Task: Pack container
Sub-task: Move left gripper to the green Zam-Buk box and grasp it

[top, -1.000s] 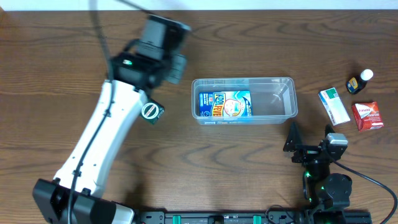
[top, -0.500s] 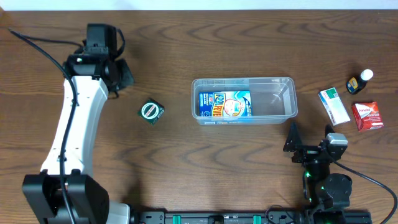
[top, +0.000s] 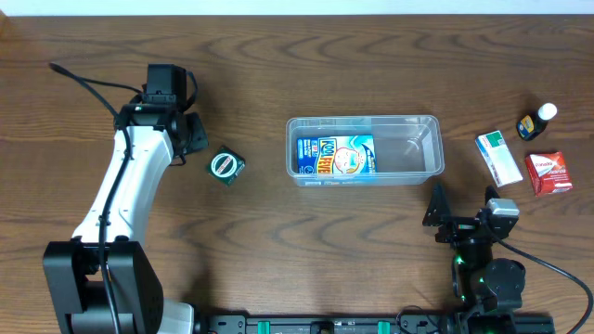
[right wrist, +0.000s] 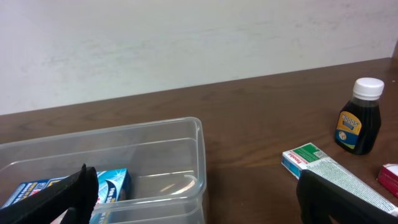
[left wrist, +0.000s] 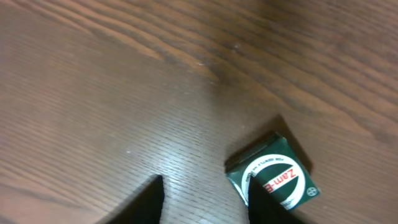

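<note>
1. The container (top: 408, 120) is seen to be a clear rectangular plastic tub with rounded corners and a rim. A blue carton (top: 336, 155) is laid flat in its left half, and the right half is bare.
2. It is set upright near the middle of the desk (top: 306, 250).
3. The left jaws are partly parted with nothing held, well to the container's left. A small green box (top: 225, 166) is found between them and the container, just beside one finger.
4. The right jaws are spread wide and empty. They are held near the container's right end, on its near side and apart from it.
</note>
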Controlling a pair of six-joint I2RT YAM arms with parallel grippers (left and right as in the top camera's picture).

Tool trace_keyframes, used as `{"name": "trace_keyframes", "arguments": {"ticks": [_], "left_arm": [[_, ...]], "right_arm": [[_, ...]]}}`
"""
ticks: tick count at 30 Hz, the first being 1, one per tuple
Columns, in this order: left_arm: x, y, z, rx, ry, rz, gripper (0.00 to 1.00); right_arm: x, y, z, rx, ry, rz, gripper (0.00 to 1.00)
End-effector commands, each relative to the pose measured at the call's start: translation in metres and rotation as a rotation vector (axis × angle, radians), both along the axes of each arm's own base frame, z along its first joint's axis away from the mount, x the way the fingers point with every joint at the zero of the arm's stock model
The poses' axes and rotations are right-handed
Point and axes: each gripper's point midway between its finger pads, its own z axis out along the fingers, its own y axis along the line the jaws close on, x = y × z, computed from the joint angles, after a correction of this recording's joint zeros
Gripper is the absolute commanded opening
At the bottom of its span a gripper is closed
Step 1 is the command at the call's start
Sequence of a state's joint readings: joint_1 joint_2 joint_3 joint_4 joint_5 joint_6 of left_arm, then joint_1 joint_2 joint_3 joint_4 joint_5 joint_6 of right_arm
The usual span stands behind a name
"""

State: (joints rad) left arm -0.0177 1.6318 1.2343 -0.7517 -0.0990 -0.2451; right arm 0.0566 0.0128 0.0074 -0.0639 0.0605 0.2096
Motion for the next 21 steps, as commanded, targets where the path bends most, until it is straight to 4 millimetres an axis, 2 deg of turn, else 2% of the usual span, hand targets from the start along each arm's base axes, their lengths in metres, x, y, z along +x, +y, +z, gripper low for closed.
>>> {"name": "trace_keyframes", "arguments": {"ticks": [1, 2, 3, 5, 9, 11, 21], "left_arm": [[0.004, -0.017, -0.005, -0.041, 0.014, -0.176, 0.75], [0.005, -0.024, -0.004, -0.064, 0.008, -0.231, 0.86], [0.007, -0.030, -0.004, -0.082, 0.002, -0.289, 0.92], [0.008, -0.038, -0.004, -0.095, -0.005, -0.389, 0.95], [0.007, -0.040, -0.008, -0.063, -0.003, -0.495, 1.00], [0.006, -0.040, -0.015, -0.051, -0.002, -0.528, 0.98], [-0.010, -0.045, -0.068, -0.099, 0.116, -0.569, 0.98]], "right_arm": [[0.000, -0.003, -0.001, 0.013, 0.001, -0.015, 0.99], [0.000, -0.003, -0.001, 0.012, 0.001, -0.015, 0.99], [0.000, -0.003, -0.001, 0.013, 0.001, -0.015, 0.99], [0.000, -0.003, -0.001, 0.013, 0.001, -0.015, 0.99], [0.000, -0.003, -0.001, 0.013, 0.001, -0.015, 0.99], [0.000, -0.003, -0.001, 0.013, 0.001, -0.015, 0.99], [0.000, -0.003, -0.001, 0.012, 0.001, -0.015, 0.99]]}}
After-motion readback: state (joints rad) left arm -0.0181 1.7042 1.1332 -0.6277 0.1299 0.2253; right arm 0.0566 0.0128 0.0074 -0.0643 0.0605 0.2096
